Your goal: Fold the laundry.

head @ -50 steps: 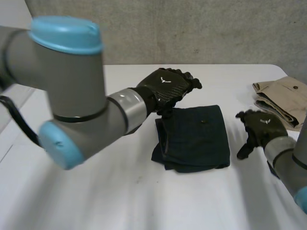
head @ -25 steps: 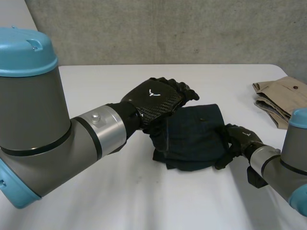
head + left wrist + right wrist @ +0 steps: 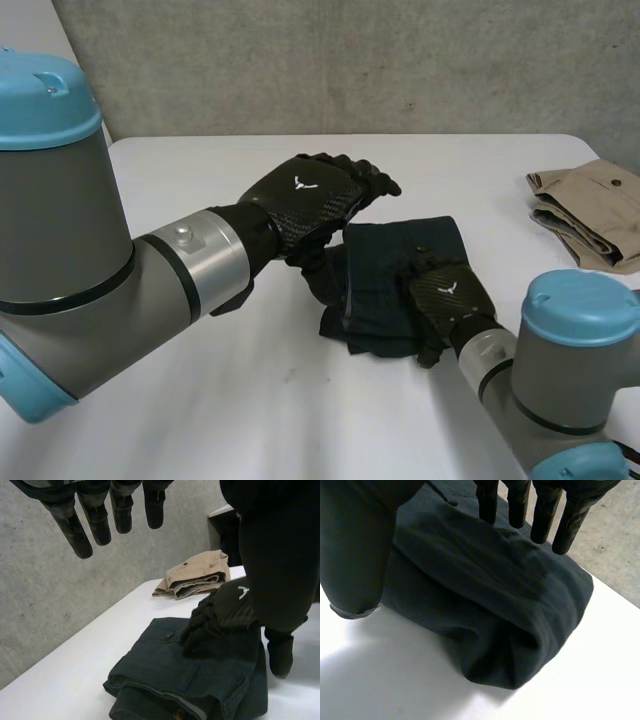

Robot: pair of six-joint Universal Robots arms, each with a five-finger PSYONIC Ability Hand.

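A dark navy folded garment [image 3: 390, 262] lies in the middle of the white table [image 3: 300, 420]. My left hand [image 3: 310, 200] hovers above the garment's far left corner, its fingers [image 3: 95, 517] straight and apart, holding nothing. My right hand [image 3: 450, 295] lies flat on the garment's near right part. In the left wrist view the right hand [image 3: 225, 612] rests on top of the dark garment [image 3: 160, 675]. In the right wrist view its fingers [image 3: 540, 510] reach straight over the dark garment [image 3: 495, 600], and the thumb [image 3: 355, 545] stands beside the cloth's edge.
A beige folded garment [image 3: 590, 208] lies at the table's far right edge, seen beyond the dark one as the beige garment [image 3: 195, 575] in the left wrist view. A grey concrete wall [image 3: 400, 60] runs behind the table.
My right hand has moved left from the bare table beside the dark garment onto its near right part. My left hand has drawn back slightly to the left above it.
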